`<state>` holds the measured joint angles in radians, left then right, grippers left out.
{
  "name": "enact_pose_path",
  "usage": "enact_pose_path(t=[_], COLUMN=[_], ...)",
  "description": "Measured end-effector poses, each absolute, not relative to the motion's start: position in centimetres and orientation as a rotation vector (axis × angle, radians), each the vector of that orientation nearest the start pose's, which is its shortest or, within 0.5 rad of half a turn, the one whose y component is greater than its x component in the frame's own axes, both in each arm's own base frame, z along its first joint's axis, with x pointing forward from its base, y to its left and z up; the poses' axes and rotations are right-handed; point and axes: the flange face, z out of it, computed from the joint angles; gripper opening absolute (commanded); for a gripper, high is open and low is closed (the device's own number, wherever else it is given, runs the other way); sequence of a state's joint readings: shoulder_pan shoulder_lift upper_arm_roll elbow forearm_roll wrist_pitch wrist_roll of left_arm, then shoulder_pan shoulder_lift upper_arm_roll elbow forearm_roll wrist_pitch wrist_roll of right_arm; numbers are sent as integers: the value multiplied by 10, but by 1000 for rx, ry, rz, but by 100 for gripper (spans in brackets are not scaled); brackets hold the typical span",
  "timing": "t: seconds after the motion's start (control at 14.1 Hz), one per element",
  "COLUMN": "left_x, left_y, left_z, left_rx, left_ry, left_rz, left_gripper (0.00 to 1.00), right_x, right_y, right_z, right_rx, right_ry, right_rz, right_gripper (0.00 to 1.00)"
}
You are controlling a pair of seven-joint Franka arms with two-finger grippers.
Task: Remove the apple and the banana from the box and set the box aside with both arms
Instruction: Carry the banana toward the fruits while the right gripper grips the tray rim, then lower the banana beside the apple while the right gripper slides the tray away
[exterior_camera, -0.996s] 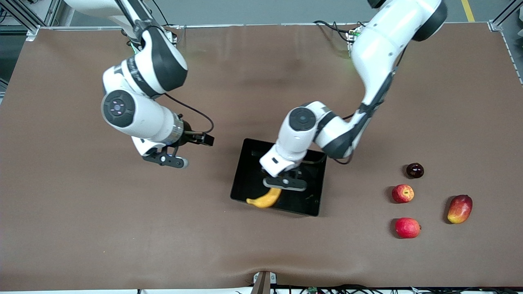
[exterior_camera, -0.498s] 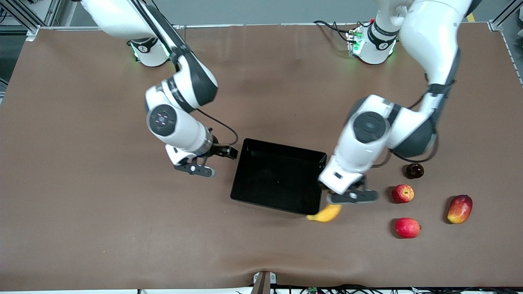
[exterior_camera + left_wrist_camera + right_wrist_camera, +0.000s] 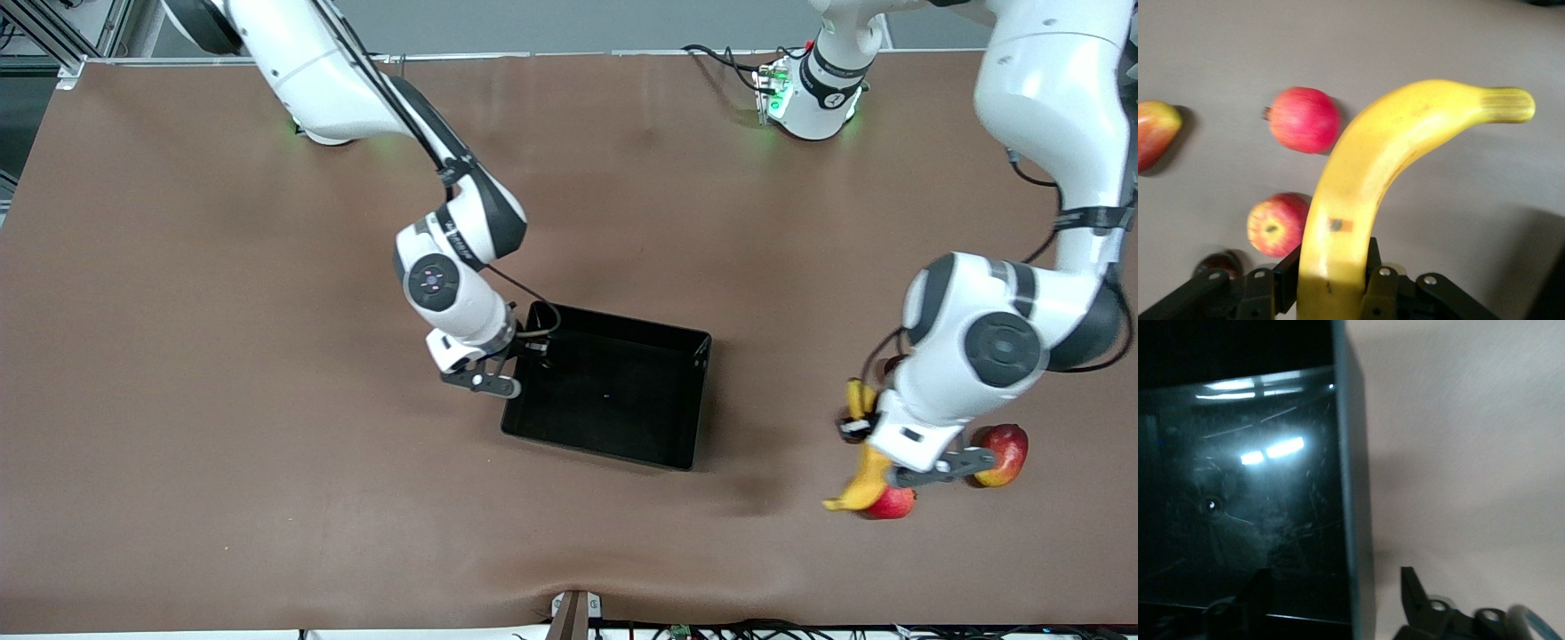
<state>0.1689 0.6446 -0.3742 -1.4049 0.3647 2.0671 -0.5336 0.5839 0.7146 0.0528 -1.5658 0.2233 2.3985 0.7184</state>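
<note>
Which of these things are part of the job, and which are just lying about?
In the job: banana, held by the left gripper over the loose fruits; black box, with the right gripper open astride its wall; yellow-patched apple.
Lying about: plain red pomegranate; red-yellow fruit; dark round fruit.

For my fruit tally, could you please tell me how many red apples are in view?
1. The redder pomegranate lies toward the left arm's end, under the banana; the yellow-patched apple, farther from the front camera, shows only in the left wrist view.
</note>
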Motion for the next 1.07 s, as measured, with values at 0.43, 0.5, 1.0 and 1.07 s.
enact_pose_path(t=[0.43,0.5,1.0,1.07], left_x=[722,717,698,698], left_y=[50,70,114,112], left_z=[295,285,229,230], left_rx=[-3040,-3044,-3080,-3081], left_ry=[-277,-239,-215,-233], left_rz=[-236,-220,-185,-193], left_gripper=[0,0,0,0], right_x=[576,579,631,638], right_y=[427,423,307,280], right_z=[234,236,314,330], right_rx=[-2897,-2899,-2960,-2963], right_ry=[379,388,338,319], right_rz=[32,32,197,220], right_gripper=[0,0,0,0])
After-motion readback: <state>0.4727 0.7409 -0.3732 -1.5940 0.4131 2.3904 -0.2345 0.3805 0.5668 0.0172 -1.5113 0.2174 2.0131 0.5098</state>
